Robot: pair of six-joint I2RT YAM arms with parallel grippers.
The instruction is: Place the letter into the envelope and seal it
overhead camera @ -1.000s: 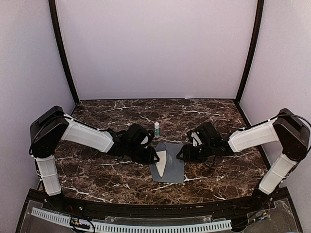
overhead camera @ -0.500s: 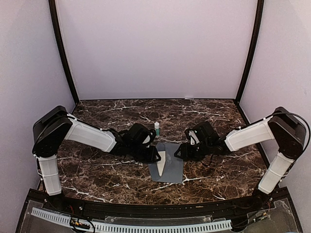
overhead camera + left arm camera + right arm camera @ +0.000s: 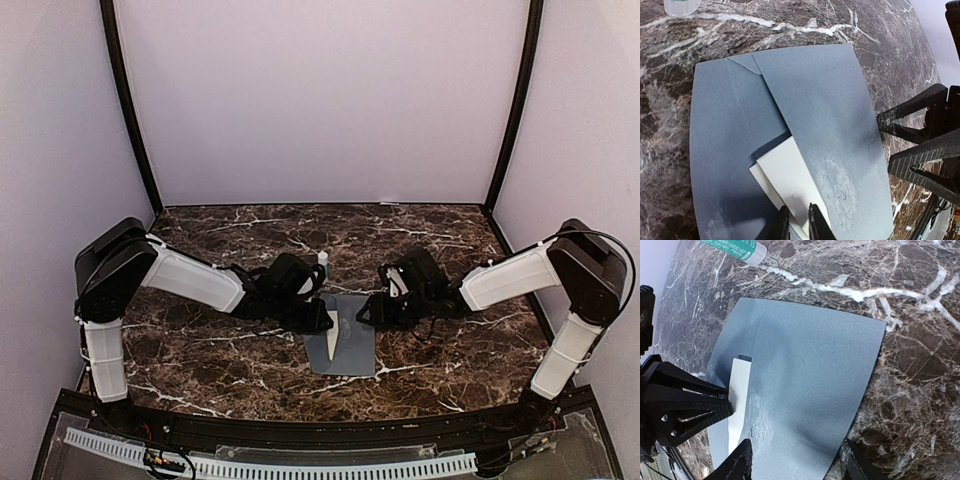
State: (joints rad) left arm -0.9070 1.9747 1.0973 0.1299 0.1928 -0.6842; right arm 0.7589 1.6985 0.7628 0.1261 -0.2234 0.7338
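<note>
The grey envelope (image 3: 350, 345) lies flat on the marble table between the arms, its flap (image 3: 825, 110) folded over the pocket. The cream letter (image 3: 790, 172) sticks out from under the flap edge as a narrow strip, the rest hidden; it also shows in the right wrist view (image 3: 739, 390). My left gripper (image 3: 796, 212) is shut on the letter's exposed end, over the envelope's left half. My right gripper (image 3: 796, 460) is open, its fingers (image 3: 742, 460) straddling the flap, one by the pale emblem (image 3: 757, 420), the other at the envelope's right edge.
A glue stick with a green label (image 3: 323, 262) stands just behind the envelope; it also shows in the right wrist view (image 3: 735, 247). Lilac walls and black corner posts enclose the table on three sides.
Both grippers have closed in a little on the envelope's middle. The left gripper has moved right with the letter, and less of the letter shows outside the flap.
</note>
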